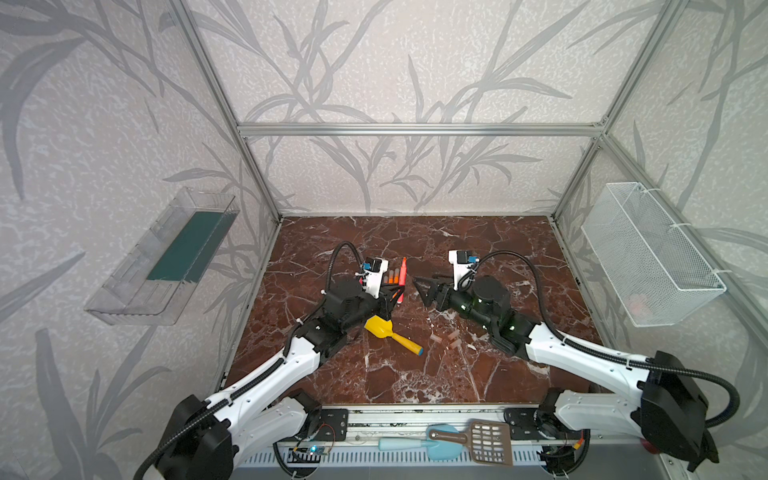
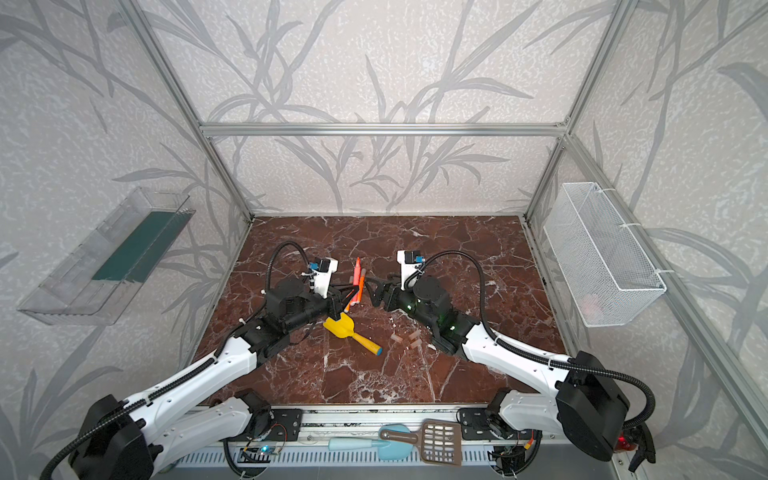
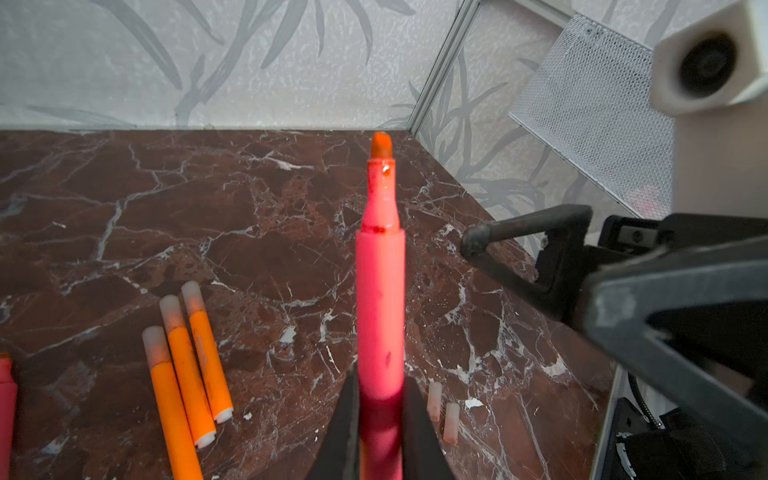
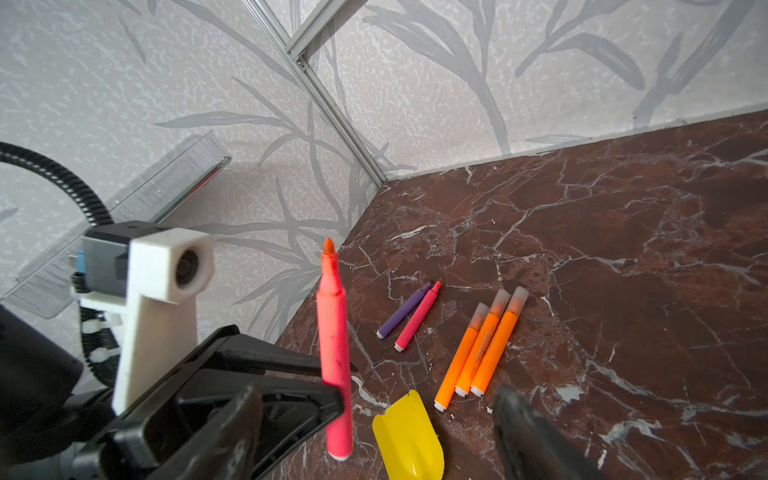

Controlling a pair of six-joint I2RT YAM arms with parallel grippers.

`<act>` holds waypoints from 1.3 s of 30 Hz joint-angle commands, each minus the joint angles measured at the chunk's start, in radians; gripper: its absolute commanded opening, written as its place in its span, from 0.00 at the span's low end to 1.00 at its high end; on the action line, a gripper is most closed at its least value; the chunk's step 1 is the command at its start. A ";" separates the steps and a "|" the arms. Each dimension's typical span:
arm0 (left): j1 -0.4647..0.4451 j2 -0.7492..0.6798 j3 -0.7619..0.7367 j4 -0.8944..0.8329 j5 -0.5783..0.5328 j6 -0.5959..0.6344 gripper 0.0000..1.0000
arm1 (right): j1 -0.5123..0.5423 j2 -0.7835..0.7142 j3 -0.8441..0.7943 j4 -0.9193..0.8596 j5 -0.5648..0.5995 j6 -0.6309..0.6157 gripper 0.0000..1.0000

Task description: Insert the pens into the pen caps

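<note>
My left gripper [image 1: 396, 297] [image 3: 380, 384] is shut on the lower part of a pinkish-red pen [image 1: 402, 272] [image 3: 380, 299] [image 4: 334, 353]. The pen is held off the table, bare tip pointing away and up. My right gripper [image 1: 421, 291] [image 4: 376, 395] stands open just right of that pen, with nothing in it. Three orange pens [image 3: 187, 365] [image 4: 486, 345] lie side by side, each with a pen cap on it. Beside them lie an uncapped purple pen [image 4: 405, 311] and another pinkish-red one [image 4: 419, 316]. Loose pen caps [image 1: 453, 338] [image 3: 434, 401] lie near the right arm.
A yellow toy shovel [image 1: 379, 326] [image 4: 409, 436] with an orange handle lies under the left gripper. A wire basket [image 1: 652, 253] hangs on the right wall, a clear tray [image 1: 166, 257] on the left. A blue scoop [image 1: 440, 442] and a brown spatula [image 1: 488, 440] rest on the front rail.
</note>
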 commanded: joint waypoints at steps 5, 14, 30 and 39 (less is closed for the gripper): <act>-0.008 -0.005 -0.013 0.057 0.042 0.027 0.00 | 0.040 0.017 0.034 0.068 -0.021 0.003 0.85; -0.025 0.022 -0.004 0.082 0.121 0.033 0.00 | 0.048 0.050 0.062 0.052 -0.035 0.003 0.85; -0.057 0.048 0.002 0.093 0.148 0.057 0.00 | 0.048 0.071 0.065 0.067 0.013 -0.038 0.61; -0.076 0.079 0.016 0.089 0.160 0.070 0.00 | 0.046 0.040 0.055 0.051 0.080 -0.069 0.61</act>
